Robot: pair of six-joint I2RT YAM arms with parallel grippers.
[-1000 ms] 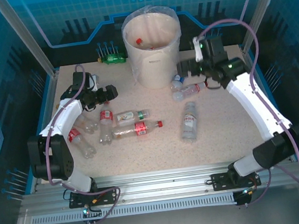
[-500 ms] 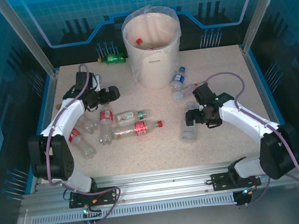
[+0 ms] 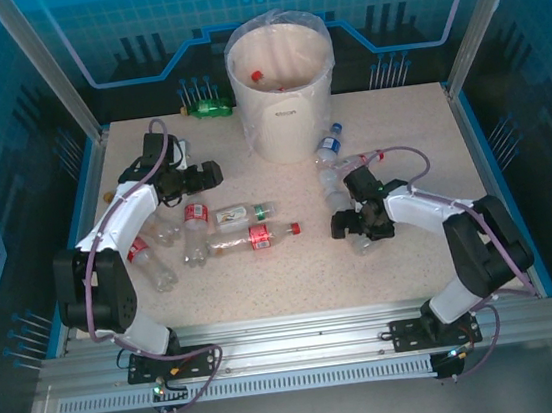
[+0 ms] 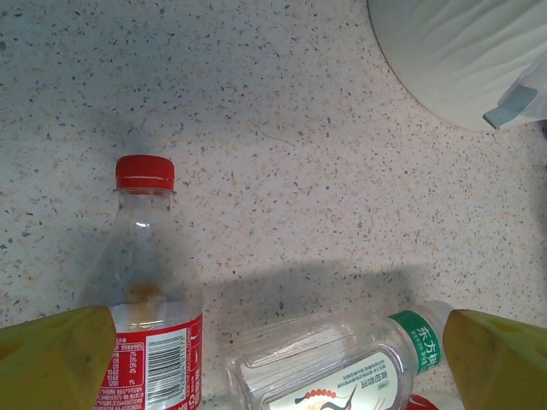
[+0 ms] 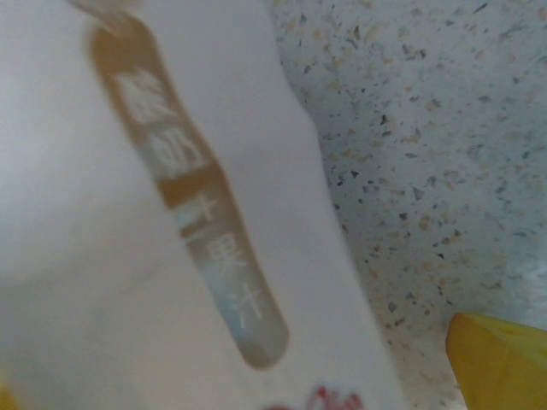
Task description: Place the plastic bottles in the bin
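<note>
Left gripper [image 3: 207, 175] hovers with its jaws spread wide, a red-capped bottle [image 4: 149, 282] and a green-banded bottle [image 4: 342, 359] lying on the table [image 3: 406, 120] just beneath it. Right gripper [image 3: 352, 225] sits low over a white-labelled bottle [image 5: 171, 213], jaws wide apart too, one yellow fingertip [image 5: 504, 359] clear of it. The bin [image 3: 287, 130] stands far centre, a red cap [image 3: 258, 76] showing inside, the green bottle [image 3: 212, 108] just left of it
</note>
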